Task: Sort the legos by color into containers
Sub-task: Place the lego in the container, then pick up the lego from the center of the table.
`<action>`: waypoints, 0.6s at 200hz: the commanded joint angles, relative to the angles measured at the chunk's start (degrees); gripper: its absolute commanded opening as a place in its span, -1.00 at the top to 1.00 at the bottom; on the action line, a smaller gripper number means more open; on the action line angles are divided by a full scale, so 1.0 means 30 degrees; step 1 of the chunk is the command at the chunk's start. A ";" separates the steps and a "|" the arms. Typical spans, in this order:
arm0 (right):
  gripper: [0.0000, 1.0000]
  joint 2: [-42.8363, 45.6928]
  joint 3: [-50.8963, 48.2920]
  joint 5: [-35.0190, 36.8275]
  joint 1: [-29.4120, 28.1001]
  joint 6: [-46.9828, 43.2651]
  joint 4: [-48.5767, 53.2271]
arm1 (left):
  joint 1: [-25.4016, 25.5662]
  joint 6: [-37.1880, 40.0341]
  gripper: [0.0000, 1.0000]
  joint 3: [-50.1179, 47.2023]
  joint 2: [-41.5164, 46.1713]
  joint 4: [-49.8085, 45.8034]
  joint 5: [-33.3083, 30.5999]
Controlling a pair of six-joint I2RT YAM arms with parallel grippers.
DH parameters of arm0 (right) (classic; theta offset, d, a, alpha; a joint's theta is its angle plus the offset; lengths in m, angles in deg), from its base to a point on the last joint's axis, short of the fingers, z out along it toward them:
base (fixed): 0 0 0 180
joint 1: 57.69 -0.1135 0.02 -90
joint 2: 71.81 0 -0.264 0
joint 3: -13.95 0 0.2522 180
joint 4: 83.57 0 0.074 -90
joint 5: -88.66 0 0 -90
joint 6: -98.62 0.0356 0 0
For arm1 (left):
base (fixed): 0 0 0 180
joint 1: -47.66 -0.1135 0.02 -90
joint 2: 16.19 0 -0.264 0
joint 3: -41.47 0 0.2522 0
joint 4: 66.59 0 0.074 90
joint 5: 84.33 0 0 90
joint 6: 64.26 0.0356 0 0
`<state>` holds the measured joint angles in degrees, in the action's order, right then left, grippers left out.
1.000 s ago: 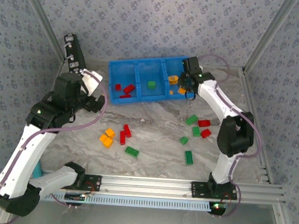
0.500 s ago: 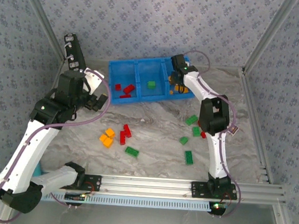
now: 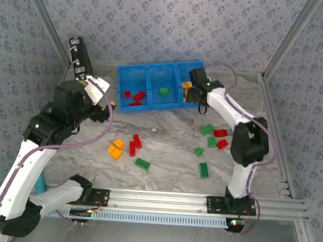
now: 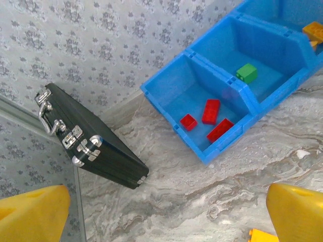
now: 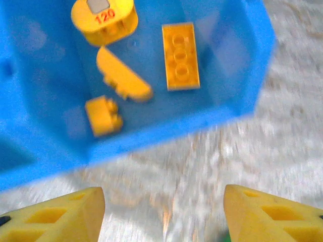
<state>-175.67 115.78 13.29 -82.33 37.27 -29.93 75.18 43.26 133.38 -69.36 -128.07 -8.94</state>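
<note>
The blue tray [image 3: 154,69] stands at the back. Its left compartment holds three red legos [image 3: 134,97], the middle one a green lego [image 3: 163,92], the right one orange legos [image 3: 187,85]. My right gripper [image 3: 199,100] hovers at that right compartment's near wall, open and empty. In the right wrist view the gripper [image 5: 164,219] is over bare table, with several orange legos [image 5: 180,49] lying in the tray [image 5: 166,128] beyond. My left gripper [image 3: 110,103] is open left of the tray. In the left wrist view it [image 4: 166,217] is empty, and the red legos [image 4: 210,111] and green lego [image 4: 247,72] show.
Loose legos lie on the marble table: three orange [image 3: 115,149], two red [image 3: 135,144] and a green [image 3: 142,163] at the centre left, and several green [image 3: 203,169] and two red [image 3: 220,133] at the right. A black latched case [image 4: 88,143] leans at the back left.
My right gripper has opened and drawn back from over the right compartment to its near wall. The left arm has shifted slightly, still open.
</note>
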 commanded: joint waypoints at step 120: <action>-0.47 1.2486 -1.6906 -0.2388 -0.3426 1.5347 -0.1713 | 0.0887 0.0020 -1.00 -0.0821 0.1520 0.0580 0.0099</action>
<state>-138.92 67.19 7.79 -93.08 77.24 -31.33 77.41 43.24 131.32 -65.95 -127.74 -8.55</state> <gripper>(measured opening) 0.745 0.999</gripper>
